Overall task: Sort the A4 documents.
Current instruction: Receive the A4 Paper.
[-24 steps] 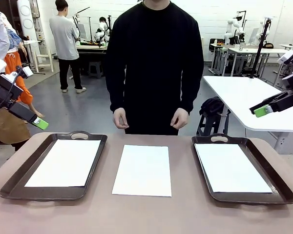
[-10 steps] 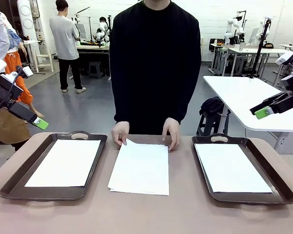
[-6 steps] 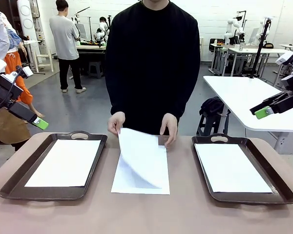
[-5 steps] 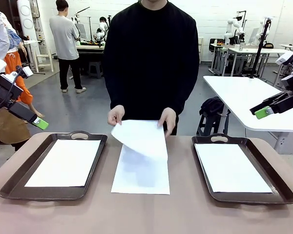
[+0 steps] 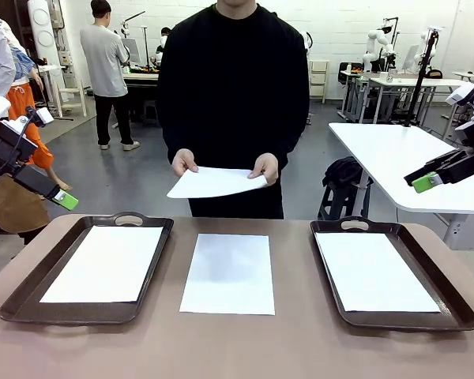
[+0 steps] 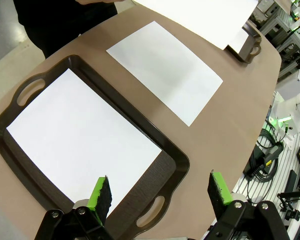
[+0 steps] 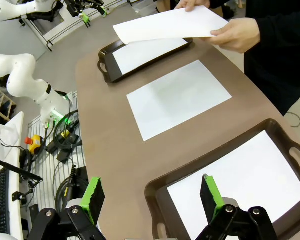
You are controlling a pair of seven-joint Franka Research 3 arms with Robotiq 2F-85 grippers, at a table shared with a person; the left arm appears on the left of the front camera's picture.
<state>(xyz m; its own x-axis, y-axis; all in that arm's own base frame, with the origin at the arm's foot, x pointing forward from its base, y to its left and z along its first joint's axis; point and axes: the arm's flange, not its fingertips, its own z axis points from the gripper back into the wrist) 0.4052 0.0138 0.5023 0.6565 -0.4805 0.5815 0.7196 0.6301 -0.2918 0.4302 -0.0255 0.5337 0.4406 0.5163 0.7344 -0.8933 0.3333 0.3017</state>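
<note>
- A person in a black sweater (image 5: pixel 233 87) stands at the far side of the rounded brown bench (image 5: pixel 300 339). The person holds one thin white A4 paper sheet, the held sheet (image 5: pixel 213 183), in the air above the far edge, with the right hand (image 5: pixel 185 163) and left hand (image 5: pixel 265 167) at its two ends.
- There are four A4 documents in all: the held sheet, a middle sheet (image 5: pixel 227 274) flat on the bare bench, a left-tray sheet (image 5: pixel 104 263) and a right-tray sheet (image 5: pixel 374 271).
- There are two rectangular dark brown trays with cut-out handles, the left tray (image 5: pixel 154 272) and the right tray (image 5: pixel 446 292). They flank the middle sheet without touching it.
- The front view takes in both trays whole. The left pincer (image 5: pixel 63 200) and right pincer (image 5: pixel 424 181) hang off the bench's sides, too edge-on there to judge their jaws.
- The left wrist view settles it: the left pincer (image 6: pixel 160 190) is released, its green pads wide apart with nothing between them, over the left tray's near end. The held sheet crosses the top of this view and covers most of the right tray.
- The right wrist view shows the right pincer (image 7: pixel 152 196) likewise released and empty, over the right tray's corner. It also shows the person's left hand gripping the held sheet's edge.
</note>
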